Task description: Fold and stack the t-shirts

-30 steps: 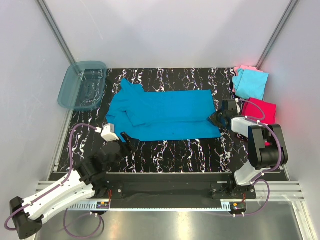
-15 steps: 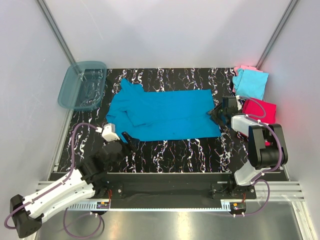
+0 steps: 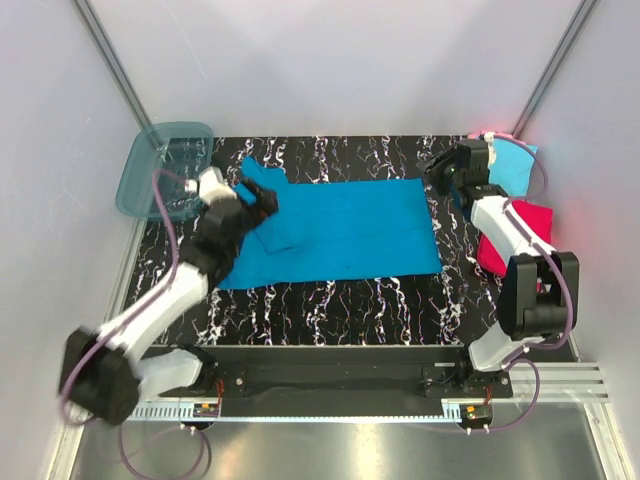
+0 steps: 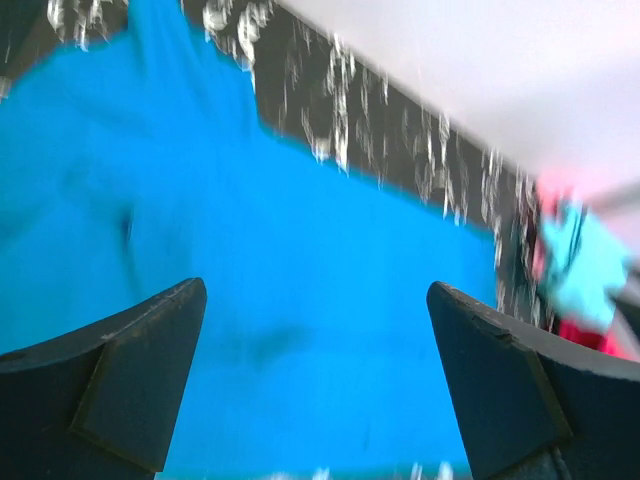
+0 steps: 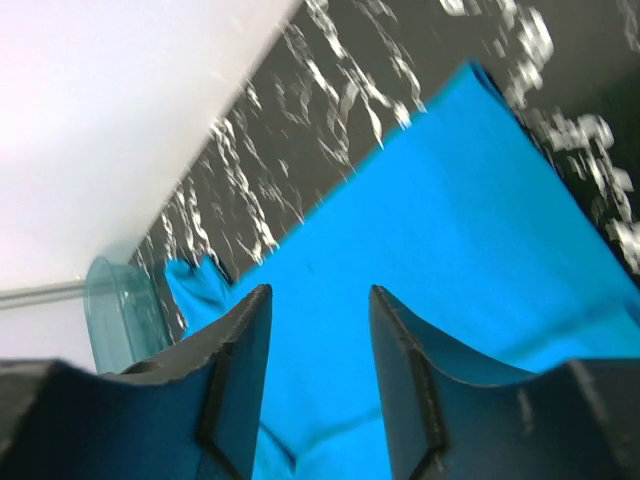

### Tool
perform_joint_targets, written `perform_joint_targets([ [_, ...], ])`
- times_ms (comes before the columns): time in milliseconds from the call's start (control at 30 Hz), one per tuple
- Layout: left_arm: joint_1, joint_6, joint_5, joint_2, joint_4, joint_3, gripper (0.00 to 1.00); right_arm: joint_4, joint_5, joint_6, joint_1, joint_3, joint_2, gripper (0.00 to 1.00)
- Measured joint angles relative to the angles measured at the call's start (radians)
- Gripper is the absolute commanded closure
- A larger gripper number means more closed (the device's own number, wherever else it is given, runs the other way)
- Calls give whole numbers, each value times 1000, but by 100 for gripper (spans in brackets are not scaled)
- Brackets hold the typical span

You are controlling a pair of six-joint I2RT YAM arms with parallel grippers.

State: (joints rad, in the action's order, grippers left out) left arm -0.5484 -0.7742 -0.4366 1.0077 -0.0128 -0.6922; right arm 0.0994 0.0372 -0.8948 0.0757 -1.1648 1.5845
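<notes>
The shirt (image 3: 340, 225) lies spread flat across the middle of the table (image 3: 350, 295), shoulders and sleeves toward the tub (image 3: 160, 172) on my left, hem toward my right. I judge it to be light, limp cloth. It will sag and drape from wherever I lift it, and it gives me nothing stiff to push against. A pinch in the middle would only bunch it, so I would take it at the edges: a shoulder or sleeve seam on the left and a hem corner on the right, both on the far side so that the fold runs straight.

My left gripper (image 3: 262, 200) hangs over the far-left shoulder, jaws spread wide, and its wrist view shows nothing between them. My right gripper (image 3: 440, 172) is by the far-right hem corner, jaws parted more narrowly and also holding nothing.

The table is dark and marbled, and looks smooth, so I expect the cloth to slide if I drag it. Plain pale walls (image 3: 330, 70) close in three sides. At the far right sit a cyan shirt (image 3: 516, 163), a pink shirt (image 3: 487, 135) beneath it and a red shirt (image 3: 530, 222) nearer me. They are close to my right arm, so there is little room to swing on that side.
</notes>
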Motion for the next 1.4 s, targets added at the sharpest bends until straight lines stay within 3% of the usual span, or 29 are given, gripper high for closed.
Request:
perform_joint_targets([
  [133,228,-5,231,373,-118,-229,10,-82,6,43,-19,-69,96,47],
  [300,376,85,493,769,-93,-557,13,-132,115,79,-113,-164,325,47],
  [500,484,263,661,1045,77,-946,16,-23,219,188,-200,-414,555,47],
  [700,596,411,748,1273,262,-1303,17,12,304,238,-210,-601,637,46],
  [933,674,462,855,1372,368,-1358,19,16,356,238,-221,-634,722,46],
  [1400,606,472,935,1391,443,-1310,21,9,391,216,-224,-541,756,46],
])
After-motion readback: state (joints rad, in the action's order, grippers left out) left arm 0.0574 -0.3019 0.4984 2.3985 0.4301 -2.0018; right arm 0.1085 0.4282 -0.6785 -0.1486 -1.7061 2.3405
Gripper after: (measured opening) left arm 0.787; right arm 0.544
